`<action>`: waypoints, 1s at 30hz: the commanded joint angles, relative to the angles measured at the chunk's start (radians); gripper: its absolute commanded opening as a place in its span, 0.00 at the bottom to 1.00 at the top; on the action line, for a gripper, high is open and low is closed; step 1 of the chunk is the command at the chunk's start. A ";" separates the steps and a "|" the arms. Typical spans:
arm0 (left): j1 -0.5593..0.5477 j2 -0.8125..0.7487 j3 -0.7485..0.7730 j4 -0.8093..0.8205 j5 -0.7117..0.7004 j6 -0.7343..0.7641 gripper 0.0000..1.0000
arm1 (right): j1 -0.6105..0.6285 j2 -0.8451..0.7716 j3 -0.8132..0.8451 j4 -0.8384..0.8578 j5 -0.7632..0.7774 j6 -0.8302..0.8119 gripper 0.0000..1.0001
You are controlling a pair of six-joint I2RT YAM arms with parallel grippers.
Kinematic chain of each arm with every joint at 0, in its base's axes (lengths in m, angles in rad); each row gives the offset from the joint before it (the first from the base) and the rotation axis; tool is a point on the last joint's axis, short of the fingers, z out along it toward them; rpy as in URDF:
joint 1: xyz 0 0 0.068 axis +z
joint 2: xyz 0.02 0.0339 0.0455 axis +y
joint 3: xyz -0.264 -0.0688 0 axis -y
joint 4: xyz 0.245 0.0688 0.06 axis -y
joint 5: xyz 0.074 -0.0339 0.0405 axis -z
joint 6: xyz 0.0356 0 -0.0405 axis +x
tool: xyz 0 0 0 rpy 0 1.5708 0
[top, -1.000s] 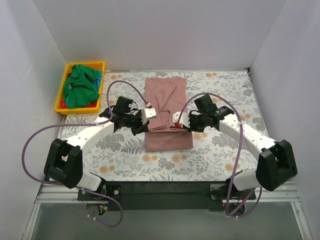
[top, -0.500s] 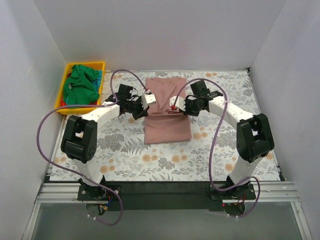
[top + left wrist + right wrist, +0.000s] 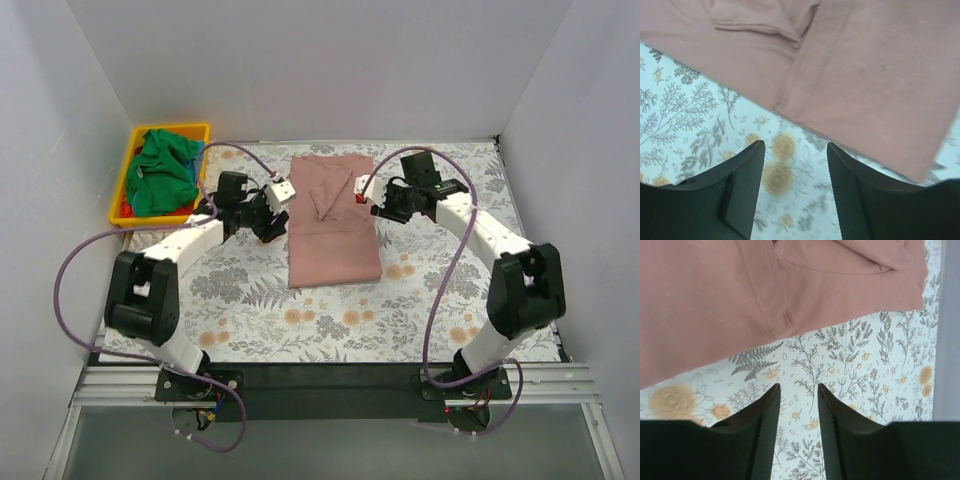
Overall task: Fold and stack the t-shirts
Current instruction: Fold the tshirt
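A dusty-pink t-shirt [image 3: 333, 222] lies folded into a long rectangle in the middle of the floral table cover; it also shows in the left wrist view [image 3: 860, 65] and the right wrist view [image 3: 740, 295]. My left gripper [image 3: 283, 190] is open and empty beside the shirt's upper left edge; its jaws [image 3: 795, 150] stand apart over the cover. My right gripper [image 3: 362, 192] is open and empty beside the shirt's upper right edge [image 3: 797, 390]. A green t-shirt [image 3: 160, 172] lies crumpled on red fabric [image 3: 126, 208] in the yellow bin.
The yellow plastic bin [image 3: 121, 190] stands at the back left of the table. The floral cover [image 3: 430, 290] spreads around the shirt. White walls close in the left, back and right sides. Purple cables loop off both arms.
Both grippers carried the shirt's near part away from me over its far part, let go and opened. They now sit at the shirt's upper sides. The shirt lies as a flatter rectangle.
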 commanded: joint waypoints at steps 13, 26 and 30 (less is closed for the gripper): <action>-0.228 -0.328 -0.426 0.059 -0.010 -0.033 0.52 | 0.262 -0.255 -0.431 0.063 0.012 0.104 0.40; -0.279 -0.190 -0.463 0.176 -0.110 0.044 0.53 | 0.273 -0.140 -0.535 0.202 0.098 0.093 0.43; -0.284 -0.140 -0.460 0.185 -0.143 0.062 0.45 | 0.274 -0.123 -0.552 0.217 0.118 0.098 0.36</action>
